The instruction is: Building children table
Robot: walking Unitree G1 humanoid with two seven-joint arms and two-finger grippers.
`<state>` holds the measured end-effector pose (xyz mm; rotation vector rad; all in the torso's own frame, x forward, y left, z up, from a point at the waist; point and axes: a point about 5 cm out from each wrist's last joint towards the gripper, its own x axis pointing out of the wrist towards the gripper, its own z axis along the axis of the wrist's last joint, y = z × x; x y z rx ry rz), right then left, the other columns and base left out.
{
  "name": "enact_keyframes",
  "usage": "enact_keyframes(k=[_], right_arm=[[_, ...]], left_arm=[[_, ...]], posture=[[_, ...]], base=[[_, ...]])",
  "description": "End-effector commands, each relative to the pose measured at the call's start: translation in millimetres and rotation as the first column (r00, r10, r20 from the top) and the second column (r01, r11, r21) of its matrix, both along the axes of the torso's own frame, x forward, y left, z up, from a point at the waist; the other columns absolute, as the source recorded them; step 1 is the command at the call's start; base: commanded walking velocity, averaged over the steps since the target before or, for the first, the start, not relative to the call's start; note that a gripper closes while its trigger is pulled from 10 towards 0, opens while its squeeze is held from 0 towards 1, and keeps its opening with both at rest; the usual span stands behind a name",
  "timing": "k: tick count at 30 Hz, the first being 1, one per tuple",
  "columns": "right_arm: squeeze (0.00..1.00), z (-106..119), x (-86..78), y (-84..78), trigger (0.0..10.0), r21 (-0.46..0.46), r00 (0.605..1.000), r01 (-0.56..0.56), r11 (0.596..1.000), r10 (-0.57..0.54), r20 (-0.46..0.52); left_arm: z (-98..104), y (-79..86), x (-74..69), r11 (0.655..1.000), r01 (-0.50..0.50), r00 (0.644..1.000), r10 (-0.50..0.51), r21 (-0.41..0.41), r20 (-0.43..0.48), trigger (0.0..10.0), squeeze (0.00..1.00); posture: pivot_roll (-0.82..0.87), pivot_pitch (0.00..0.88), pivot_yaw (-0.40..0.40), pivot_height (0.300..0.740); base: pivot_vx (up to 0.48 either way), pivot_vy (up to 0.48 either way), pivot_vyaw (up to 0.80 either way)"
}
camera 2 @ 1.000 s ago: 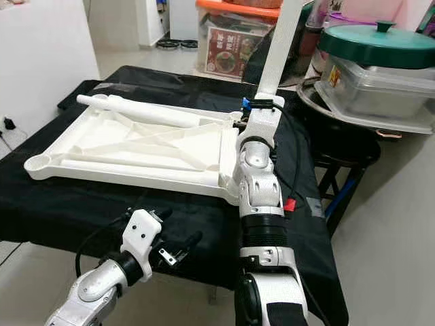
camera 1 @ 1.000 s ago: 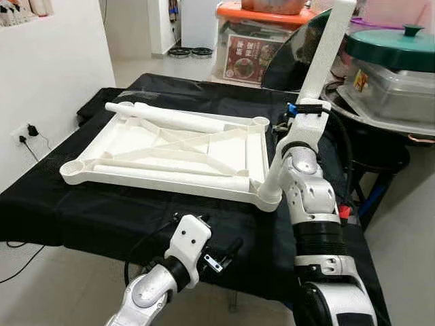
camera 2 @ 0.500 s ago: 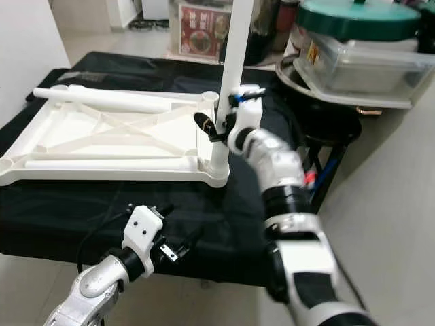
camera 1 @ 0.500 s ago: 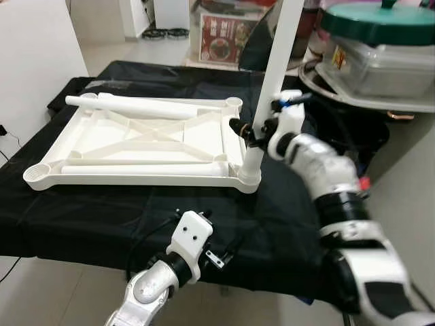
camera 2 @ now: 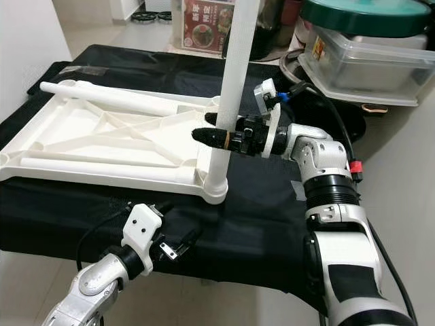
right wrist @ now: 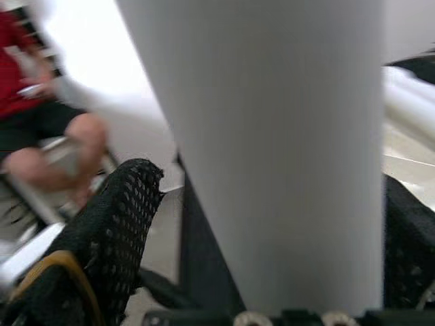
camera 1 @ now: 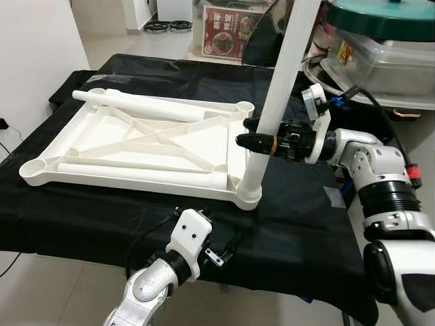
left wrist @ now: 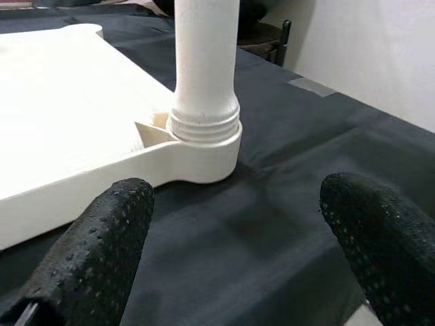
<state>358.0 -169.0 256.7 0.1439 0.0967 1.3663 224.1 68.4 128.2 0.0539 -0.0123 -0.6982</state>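
Observation:
A white children's tabletop lies upside down on a black-covered table. One white table leg stands upright in the near right corner socket. My right gripper reaches in from the right at mid height and is open around this leg, one black finger on each side. Two loose legs lie on the tabletop, one along the far edge and one along the near side. My left gripper is held open above the table's front edge, facing that corner.
Clear plastic boxes with a green lid stand at the right on a black stand. A red-labelled box sits on the floor beyond the table. A white wall runs along the left. A seated person is in the right wrist view.
The camera has shifted. My right arm has swung out to the right, so its gripper now is open around the leg from the side. The leg stays upright in its socket; the left arm is unchanged.

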Motion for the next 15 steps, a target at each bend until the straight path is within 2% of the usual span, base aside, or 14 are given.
enact_keyframes(k=[1, 2, 3, 6, 7, 8, 11, 15], right_arm=[[0.0, 7, -2.9, 5.9, 10.0, 0.017, 0.996, -0.093, 0.995, 0.093, 0.014], [0.0, 7, -2.9, 5.9, 10.0, 0.017, 0.996, -0.093, 0.995, 0.093, 0.014], [0.0, 8, -3.7, 8.2, 5.5, 0.011, 0.993, -0.116, 0.993, 0.116, 0.025], [0.0, 8, -4.0, 9.6, 5.5, 0.005, 0.991, -0.13, 0.992, 0.129, 0.033], [0.0, 8, -3.8, 11.1, 0.0, 0.006, 0.99, -0.137, 0.991, 0.136, 0.035], [0.0, 8, -3.8, 11.1, 0.0, 0.006, 0.99, -0.137, 0.991, 0.136, 0.035], [0.0, 11, 8.8, 10.7, 0.0, 0.032, 0.998, -0.006, 0.999, 0.005, 0.06], [0.0, 11, 10.7, 6.6, 0.0, 0.065, 0.998, 0.024, 0.998, -0.028, 0.059]], left_arm=[[-1, -0.8, -3.1, 1.0, 0.02, 1.0, -0.021, -0.003, -0.016, 10.0, 0.0], [-1, -0.8, -3.1, 1.0, 0.02, 1.0, -0.021, -0.003, -0.016, 10.0, 0.0], [-1, -1.1, -3.4, 1.0, 0.025, 1.0, -0.025, -0.004, -0.018, 10.0, 0.0], [-1, -1.3, -3.6, 1.0, 0.027, 0.999, -0.027, -0.004, -0.018, 10.0, 0.0], [-2, -1.8, -3.9, 0.999, 0.032, 0.999, -0.032, -0.007, -0.02, 10.0, 0.0], [-2, -1.8, -3.9, 0.999, 0.032, 0.999, -0.032, -0.007, -0.02, 10.0, 0.0], [-2, -2.0, -3.9, 0.999, 0.036, 0.999, -0.036, -0.011, -0.022, 10.0, 0.0], [-2, -1.8, -3.7, 0.999, 0.035, 0.999, -0.035, -0.012, -0.022, 10.0, 0.0]], posture=[[0.15, 0.073, -0.082, 0.74], [0.15, 0.073, -0.082, 0.74], [0.15, 0.071, -0.082, 0.74], [0.15, 0.071, -0.082, 0.74], [0.15, 0.072, -0.082, 0.74], [0.15, 0.072, -0.082, 0.74], [0.15, 0.071, -0.082, 0.74], [0.15, 0.068, -0.081, 0.74]], base=[[0.0, 0.0, 0.0], [0.0, 0.0, 0.0], [0.0, 0.0, 0.0], [0.0, 0.0, 0.0], [0.0, 0.0, 0.0], [0.0, 0.0, 0.0], [0.0, 0.0, 0.0], [0.0, 0.0, 0.0]])
